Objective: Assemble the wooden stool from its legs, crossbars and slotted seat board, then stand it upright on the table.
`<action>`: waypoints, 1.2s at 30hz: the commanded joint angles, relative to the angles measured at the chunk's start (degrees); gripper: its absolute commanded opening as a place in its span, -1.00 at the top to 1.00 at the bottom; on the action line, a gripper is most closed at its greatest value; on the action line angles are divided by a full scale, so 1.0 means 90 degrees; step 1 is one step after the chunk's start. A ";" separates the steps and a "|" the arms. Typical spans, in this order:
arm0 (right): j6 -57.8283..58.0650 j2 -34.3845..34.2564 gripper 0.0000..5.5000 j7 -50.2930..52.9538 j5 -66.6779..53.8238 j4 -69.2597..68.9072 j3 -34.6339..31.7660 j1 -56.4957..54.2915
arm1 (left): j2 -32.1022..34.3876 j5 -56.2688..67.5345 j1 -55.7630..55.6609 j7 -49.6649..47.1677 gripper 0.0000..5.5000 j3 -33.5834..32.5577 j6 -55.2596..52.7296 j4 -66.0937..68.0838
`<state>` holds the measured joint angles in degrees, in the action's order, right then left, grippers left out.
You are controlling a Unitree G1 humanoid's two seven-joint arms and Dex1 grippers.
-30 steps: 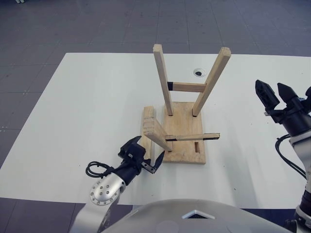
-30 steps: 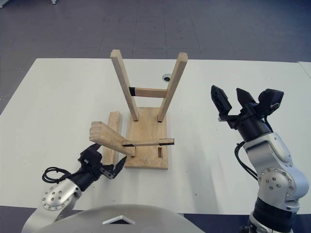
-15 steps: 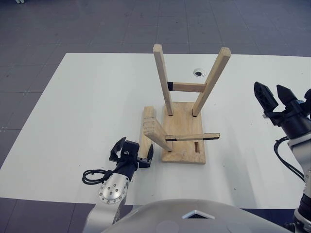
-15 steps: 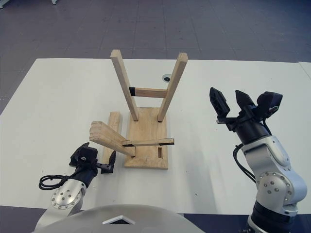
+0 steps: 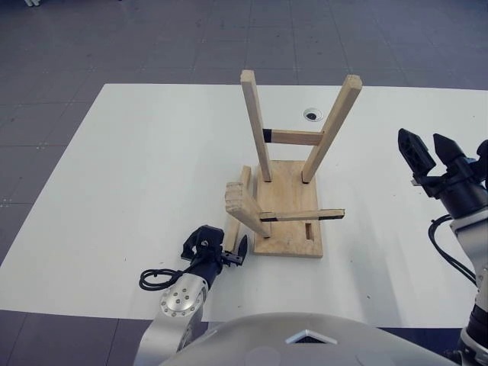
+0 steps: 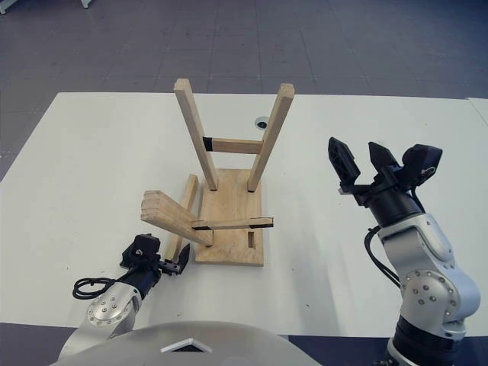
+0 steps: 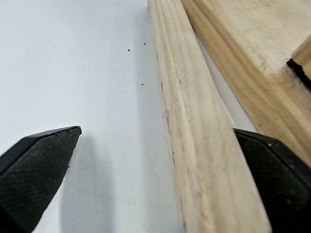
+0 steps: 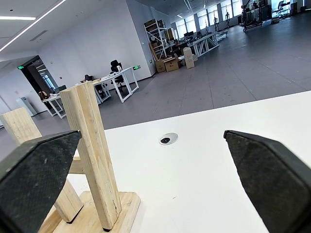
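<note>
The slotted seat board point(image 5: 290, 204) lies flat on the white table. Two legs point(image 5: 256, 126) joined by a crossbar point(image 5: 296, 137) stand upright in its far slots. At its near left corner a second leg point(image 5: 244, 206) leans, carrying a crossbar point(image 5: 303, 216) that hangs over the board. Another leg point(image 5: 235, 221) lies on the table along the board's left edge. My left gripper point(image 5: 219, 250) is open and straddles that leg's near end point(image 7: 194, 145); one finger point(image 7: 274, 167) touches it, the other point(image 7: 39, 160) stands clear. My right gripper point(image 5: 427, 152) hovers open to the right of the stool.
A round cable hole point(image 5: 313, 114) sits in the table behind the stool. Bare table point(image 5: 137, 168) stretches to the left and to the right of the board. The table's front edge runs just behind my left gripper.
My left gripper has moved down onto the lying leg's near end. That leg has swung, its far end now closer to the board. The right gripper has barely moved.
</note>
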<state>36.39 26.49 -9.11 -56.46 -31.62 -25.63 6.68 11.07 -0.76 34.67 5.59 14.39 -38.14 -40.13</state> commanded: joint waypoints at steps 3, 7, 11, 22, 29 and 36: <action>0.0028 -0.0017 -1.00 0.0026 -0.0006 -0.0052 0.0049 -0.0041 | 0.0113 0.0149 0.0157 0.0165 -0.74 0.0120 -0.0438 0.0235; 0.0037 0.0000 -1.00 0.0033 -0.0024 -0.0046 0.0029 -0.0070 | 0.0126 0.0206 0.0146 0.0177 -0.51 0.0140 -0.0509 0.0247; 0.0040 0.0024 -1.00 0.0036 -0.0042 -0.0039 -0.0002 -0.0102 | 0.0125 0.0238 0.0131 0.0136 -0.38 0.0148 -0.0554 0.0247; 0.0046 0.0035 -1.00 0.0041 -0.0055 -0.0051 -0.0045 -0.0067 | -0.0106 0.0378 0.0122 -0.0039 0.15 -0.0220 -0.0679 0.0307; 0.0045 0.0059 -1.00 0.0015 -0.0056 -0.0031 -0.0086 -0.0042 | -0.0411 0.0379 -0.0172 -0.0382 0.33 -0.0869 -0.0663 0.0461; -0.0013 0.0153 -1.00 0.0019 -0.0041 0.0054 -0.0212 -0.0225 | -0.0393 0.0780 -0.1344 -0.0377 0.45 -0.2310 -0.0454 0.0551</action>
<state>36.40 26.91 -9.07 -56.58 -31.51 -26.44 6.22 6.61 4.77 26.79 2.05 -1.73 -42.25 -35.62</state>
